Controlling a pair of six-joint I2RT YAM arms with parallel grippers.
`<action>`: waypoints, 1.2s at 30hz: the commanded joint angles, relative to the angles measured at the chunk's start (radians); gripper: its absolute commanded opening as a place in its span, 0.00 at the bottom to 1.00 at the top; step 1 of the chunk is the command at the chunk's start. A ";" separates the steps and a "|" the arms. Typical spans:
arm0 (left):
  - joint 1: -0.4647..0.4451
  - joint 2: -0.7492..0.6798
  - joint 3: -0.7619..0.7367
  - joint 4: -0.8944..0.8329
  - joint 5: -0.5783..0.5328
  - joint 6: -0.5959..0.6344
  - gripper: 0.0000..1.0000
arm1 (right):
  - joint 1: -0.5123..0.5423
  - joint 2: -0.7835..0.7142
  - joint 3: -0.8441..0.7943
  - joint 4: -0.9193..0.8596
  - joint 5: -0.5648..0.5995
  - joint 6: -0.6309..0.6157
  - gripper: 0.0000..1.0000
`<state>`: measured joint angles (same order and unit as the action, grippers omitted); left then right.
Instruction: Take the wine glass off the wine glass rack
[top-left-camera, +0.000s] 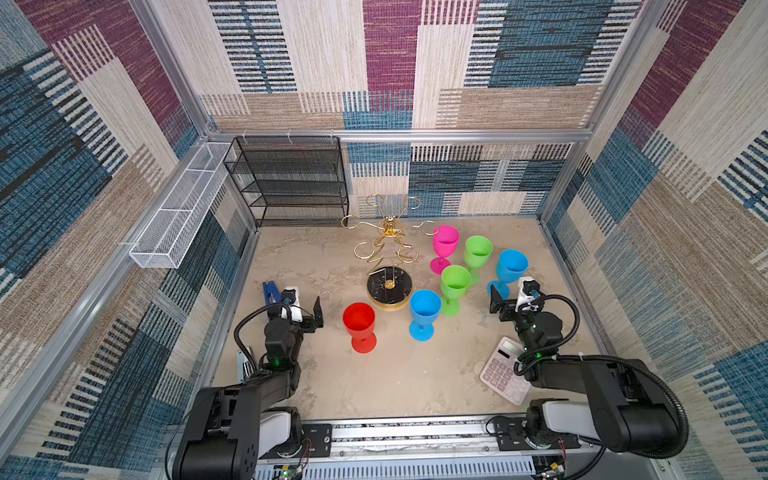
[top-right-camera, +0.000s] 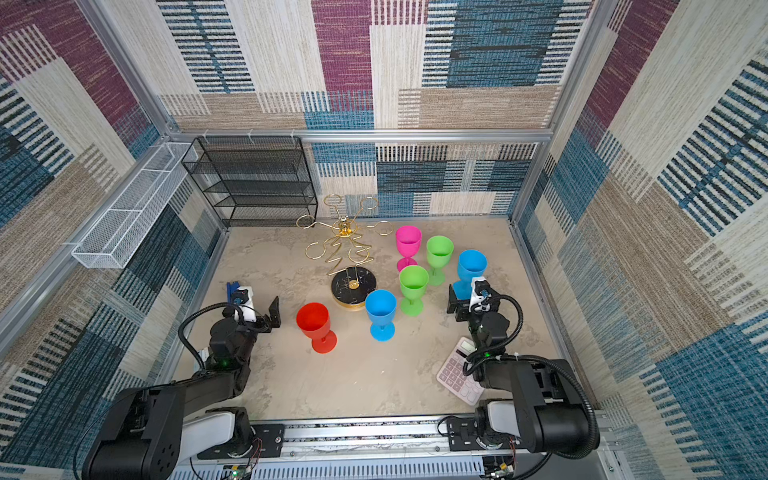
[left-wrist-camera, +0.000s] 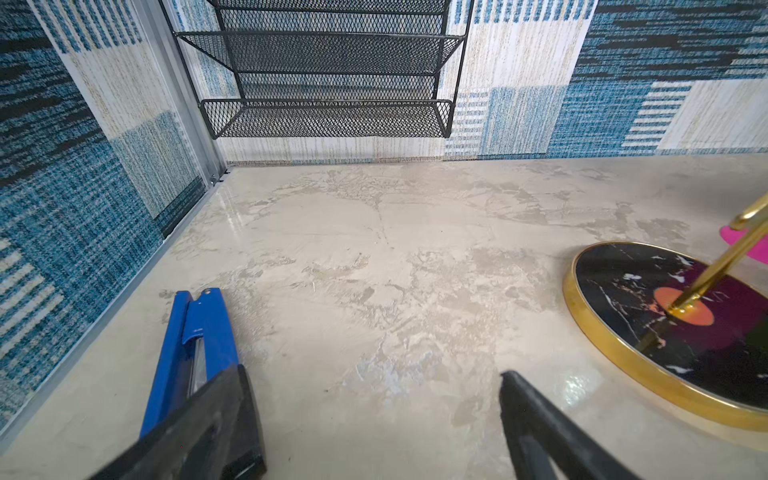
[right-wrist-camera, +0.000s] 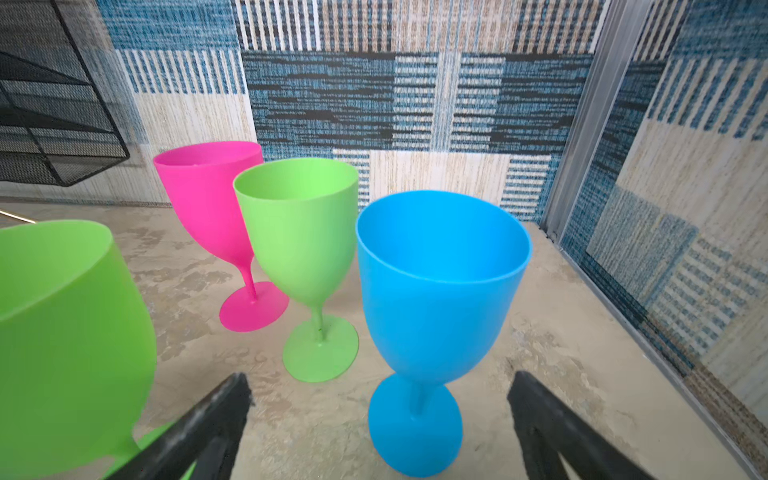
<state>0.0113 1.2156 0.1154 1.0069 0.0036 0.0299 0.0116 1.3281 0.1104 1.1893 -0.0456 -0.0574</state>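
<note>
My left claw (left-wrist-camera: 374, 386) and my right claw (right-wrist-camera: 380, 384) are both spread wide and hold nothing. The gold wine glass rack (top-left-camera: 395, 291) stands near the back, and its loops look empty. All six glasses stand upright on the table beside it. A blue wine glass (right-wrist-camera: 440, 282) is just in front of my right claw. It looks light, stiff and smooth, so I'd pinch the thin stem. My right arm hides part of the calculator (top-left-camera: 498, 365).

a robotics lab test cell, not a lived-in room: an aluminium frame (top-left-camera: 399, 135) boxes in a stone-look tabletop (top-left-camera: 374, 382), patterned fabric panels (top-left-camera: 390, 50) serve as walls, a left arm (top-left-camera: 232, 411) and a right arm (top-left-camera: 602, 390) are mounted on a metal rail (top-left-camera: 415, 434), and unrelated props, a wine glass rack (top-left-camera: 399, 286) and a calculator (top-left-camera: 500, 370), stand on the surface.
</note>
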 joint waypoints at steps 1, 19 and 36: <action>0.002 0.002 0.026 0.010 -0.002 0.038 0.99 | -0.003 0.038 -0.002 0.132 -0.038 -0.008 0.99; 0.006 0.315 0.084 0.220 0.066 0.020 0.99 | -0.004 0.167 0.001 0.243 -0.045 -0.012 0.99; 0.005 0.350 0.040 0.340 0.197 0.073 0.99 | -0.004 0.193 -0.004 0.271 -0.030 -0.007 0.99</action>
<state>0.0170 1.5688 0.1482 1.3006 0.1452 0.0551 0.0074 1.5185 0.1070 1.4136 -0.0860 -0.0578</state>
